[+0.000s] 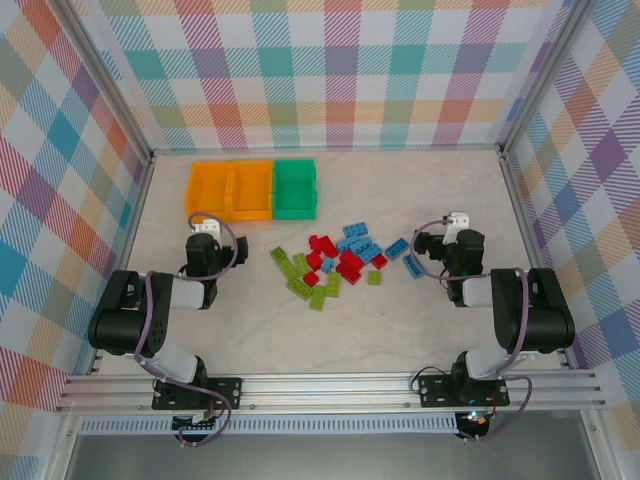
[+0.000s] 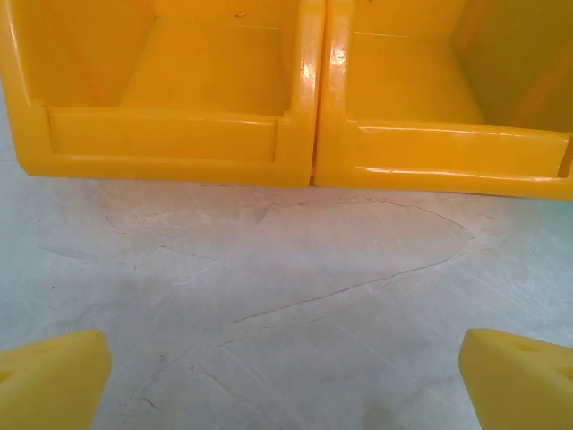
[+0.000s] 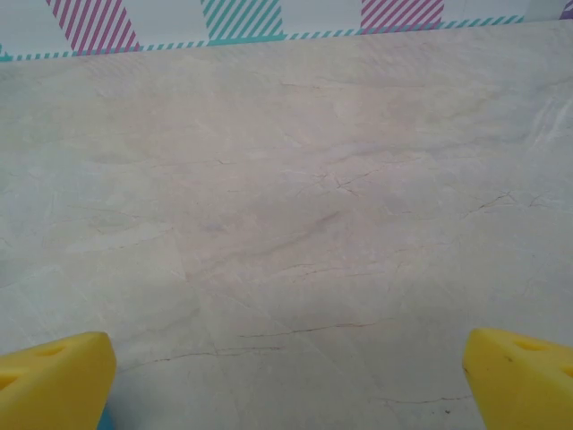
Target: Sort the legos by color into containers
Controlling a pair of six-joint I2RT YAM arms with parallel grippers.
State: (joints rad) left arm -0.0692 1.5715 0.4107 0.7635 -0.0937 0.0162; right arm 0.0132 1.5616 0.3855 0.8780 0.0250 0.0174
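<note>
The legos lie in a loose pile at mid-table: lime green ones (image 1: 300, 275) on the left, red ones (image 1: 335, 258) in the middle, light blue ones (image 1: 360, 243) towards the right. The containers stand in a row at the back left: two orange bins (image 1: 230, 190) and one green bin (image 1: 295, 188). My left gripper (image 1: 206, 232) sits left of the pile and faces the two orange bins (image 2: 309, 134). It is open (image 2: 286, 385) over bare table. My right gripper (image 1: 455, 232) sits right of the pile, open (image 3: 286, 385), with nothing between its yellow fingertips (image 3: 54, 376).
The table (image 1: 400, 320) is pale marble, closed in by checked walls at the back and sides. The back wall's foot (image 3: 269, 36) runs ahead of the right gripper. Two blue legos lie close beside the right arm.
</note>
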